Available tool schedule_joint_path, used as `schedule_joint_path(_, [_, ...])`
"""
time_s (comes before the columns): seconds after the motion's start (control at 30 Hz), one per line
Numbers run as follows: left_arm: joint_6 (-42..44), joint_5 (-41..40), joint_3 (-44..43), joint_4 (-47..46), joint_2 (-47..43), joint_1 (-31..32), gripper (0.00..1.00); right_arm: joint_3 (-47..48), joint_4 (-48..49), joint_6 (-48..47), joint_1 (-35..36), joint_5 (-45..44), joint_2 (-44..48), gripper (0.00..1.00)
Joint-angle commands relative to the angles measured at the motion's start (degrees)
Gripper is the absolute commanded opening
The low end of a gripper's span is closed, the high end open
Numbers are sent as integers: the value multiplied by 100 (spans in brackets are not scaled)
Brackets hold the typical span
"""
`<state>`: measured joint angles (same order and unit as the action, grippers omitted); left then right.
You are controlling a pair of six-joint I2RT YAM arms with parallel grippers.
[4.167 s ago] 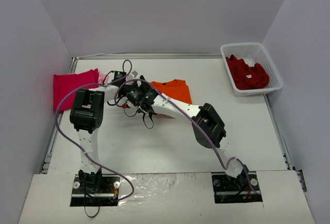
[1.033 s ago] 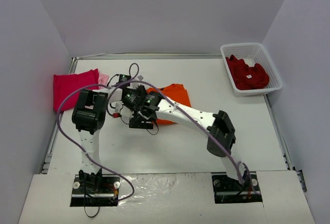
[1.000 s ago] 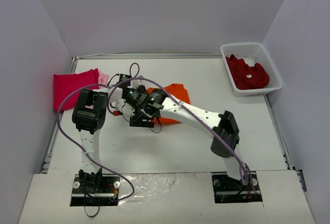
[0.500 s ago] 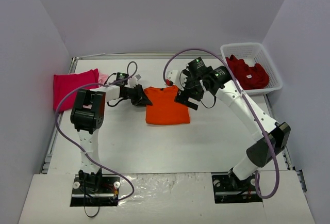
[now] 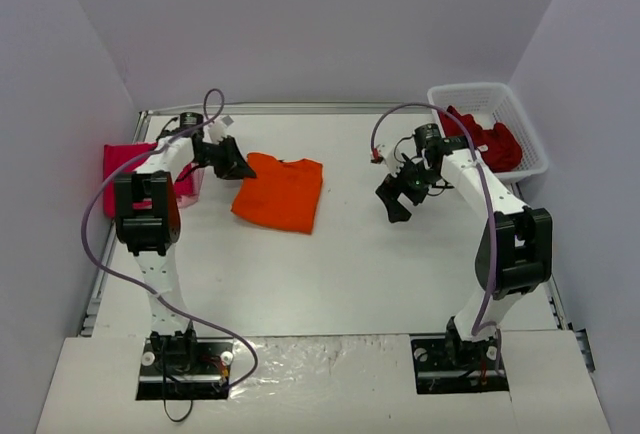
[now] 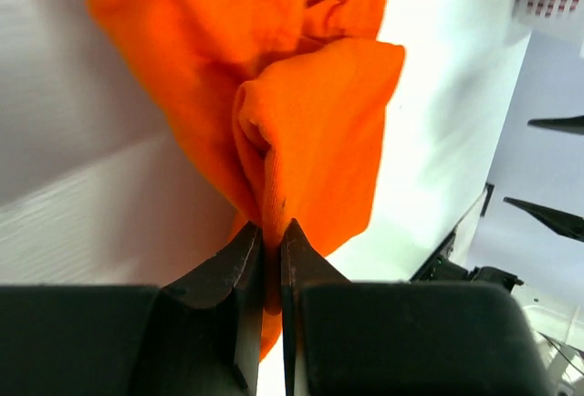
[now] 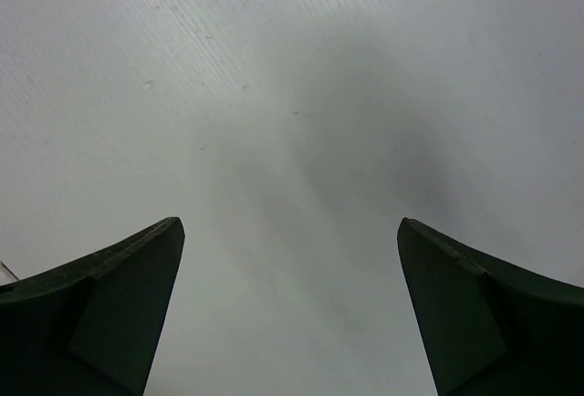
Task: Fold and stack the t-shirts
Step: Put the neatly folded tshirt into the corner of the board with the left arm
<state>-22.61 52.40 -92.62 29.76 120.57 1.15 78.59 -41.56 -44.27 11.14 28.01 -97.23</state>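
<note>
A folded bright orange t-shirt (image 5: 282, 194) lies left of the table's middle. My left gripper (image 5: 238, 166) is shut on its left edge. In the left wrist view the jaws (image 6: 272, 227) pinch a fold of the orange cloth (image 6: 315, 122). A magenta-pink t-shirt (image 5: 118, 162) lies folded at the far left. A strip of pale pink t-shirt (image 5: 190, 184) shows beside it, partly under my left arm. Dark red t-shirts (image 5: 482, 142) lie heaped in the basket. My right gripper (image 5: 393, 200) hangs open over bare table with nothing between its fingers (image 7: 119, 309).
The white lattice basket (image 5: 500, 175) stands at the back right corner. Grey walls close in the table on the left, back and right. A raised rail runs along the left edge (image 5: 100, 274). Purple cables loop from both arms.
My right gripper let go of the orange t-shirt, opened wide and swung away to the right. My left gripper pulled the shirt left, toward the magenta one.
</note>
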Motion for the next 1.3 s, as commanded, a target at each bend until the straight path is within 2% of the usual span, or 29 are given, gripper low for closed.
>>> schedule_joint_path(0.0, [950,-63,-695,1450,-123,-475,2,-115,95,-73,-164,626,3,100])
schedule_joint_path(0.3, [2093,-792,-2092,3173,528,-809,2,-344,166,-29,-199,749,-279,100])
schedule_joint_path(0.5, [2551,-1363,-2717,3773,730,-792,2,-432,210,-29,-200,741,-340,100])
schedule_joint_path(0.83, [2604,-2357,-3473,4239,1064,-783,2,-449,219,-29,-164,723,-446,100])
schedule_joint_path(1.1, [2621,-2911,-3122,4187,1381,-590,2,-476,227,-3,-59,600,-551,100])
schedule_joint_path(1.27, [2727,-3445,-3323,4213,1600,-449,2,-493,245,15,-15,522,-595,100])
